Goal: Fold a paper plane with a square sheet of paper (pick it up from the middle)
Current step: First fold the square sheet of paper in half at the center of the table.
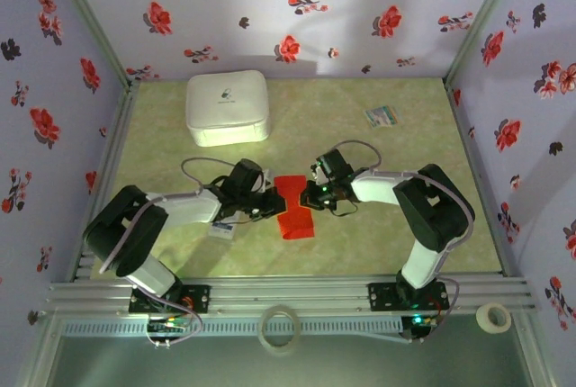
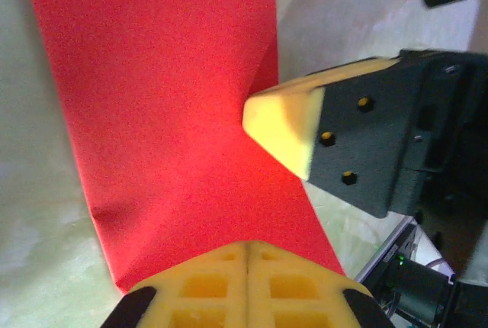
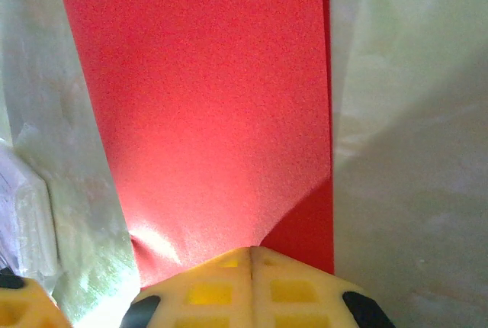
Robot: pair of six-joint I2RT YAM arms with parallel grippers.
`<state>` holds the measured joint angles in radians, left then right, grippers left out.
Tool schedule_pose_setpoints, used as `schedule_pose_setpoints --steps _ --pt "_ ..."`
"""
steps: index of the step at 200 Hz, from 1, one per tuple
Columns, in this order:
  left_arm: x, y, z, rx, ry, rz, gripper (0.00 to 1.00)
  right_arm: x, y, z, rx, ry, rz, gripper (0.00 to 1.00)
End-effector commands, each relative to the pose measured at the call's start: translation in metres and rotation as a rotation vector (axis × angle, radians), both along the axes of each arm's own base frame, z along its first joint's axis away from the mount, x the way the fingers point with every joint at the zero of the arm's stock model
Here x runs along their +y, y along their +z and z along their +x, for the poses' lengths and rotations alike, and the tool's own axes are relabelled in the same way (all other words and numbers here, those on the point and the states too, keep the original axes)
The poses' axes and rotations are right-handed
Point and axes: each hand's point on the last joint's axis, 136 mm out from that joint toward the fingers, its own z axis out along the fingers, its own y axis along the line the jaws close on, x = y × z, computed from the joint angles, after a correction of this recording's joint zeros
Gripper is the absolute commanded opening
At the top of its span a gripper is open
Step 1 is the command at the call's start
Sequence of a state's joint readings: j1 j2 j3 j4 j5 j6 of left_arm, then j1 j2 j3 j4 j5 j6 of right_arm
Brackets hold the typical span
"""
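Observation:
The square sheet of paper (image 1: 294, 208), bright red, lies at the middle of the table, drawn in to a narrow waist at its two side edges. My left gripper (image 1: 273, 202) is shut on its left edge and my right gripper (image 1: 314, 196) on its right edge. From the left wrist the sheet (image 2: 160, 91) runs up from my closed left gripper (image 2: 248, 250). The right gripper's yellow fingertips (image 2: 286, 126) pinch the far edge there. From the right wrist the sheet (image 3: 206, 107) buckles into my closed right gripper (image 3: 252, 252).
A white box (image 1: 228, 108) stands at the back left. A small multicoloured card (image 1: 382, 116) lies at the back right. A small white packet (image 1: 221, 229) rests under the left forearm, the same packet (image 3: 23, 225) at the right wrist view's left edge. Tape rolls (image 1: 279, 328) sit off the front rail.

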<state>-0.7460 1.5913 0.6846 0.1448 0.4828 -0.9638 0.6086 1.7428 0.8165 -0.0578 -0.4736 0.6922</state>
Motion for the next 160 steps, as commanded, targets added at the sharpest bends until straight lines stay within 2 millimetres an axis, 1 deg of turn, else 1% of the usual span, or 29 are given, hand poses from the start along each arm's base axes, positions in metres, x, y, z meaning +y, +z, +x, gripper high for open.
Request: schedule_pose_setpoints --steps 1,44,76,99,113,129,160 --pt "-0.005 -0.016 -0.011 0.049 -0.018 -0.005 0.0 -0.036 -0.043 -0.026 0.11 -0.05 -0.191 0.0" --pt "0.007 -0.046 -0.025 0.092 -0.04 0.055 0.0 -0.036 -0.044 -0.027 0.113 -0.051 -0.19 0.0" --pt "0.025 -0.068 -0.04 0.124 -0.06 0.131 0.0 -0.037 -0.045 -0.028 0.115 -0.047 -0.195 0.0" --pt "0.038 -0.077 -0.05 0.129 -0.073 0.179 0.0 -0.037 -0.045 -0.027 0.115 -0.048 -0.194 0.0" --pt "0.046 -0.077 -0.054 0.123 -0.081 0.201 0.0 -0.037 -0.045 -0.027 0.114 -0.049 -0.196 0.0" --pt "0.049 -0.075 -0.057 0.114 -0.093 0.208 0.0 -0.037 -0.045 -0.027 0.114 -0.049 -0.196 0.0" --pt "0.047 -0.058 -0.056 0.084 -0.102 0.182 0.0 -0.037 -0.044 -0.027 0.112 -0.051 -0.195 0.0"
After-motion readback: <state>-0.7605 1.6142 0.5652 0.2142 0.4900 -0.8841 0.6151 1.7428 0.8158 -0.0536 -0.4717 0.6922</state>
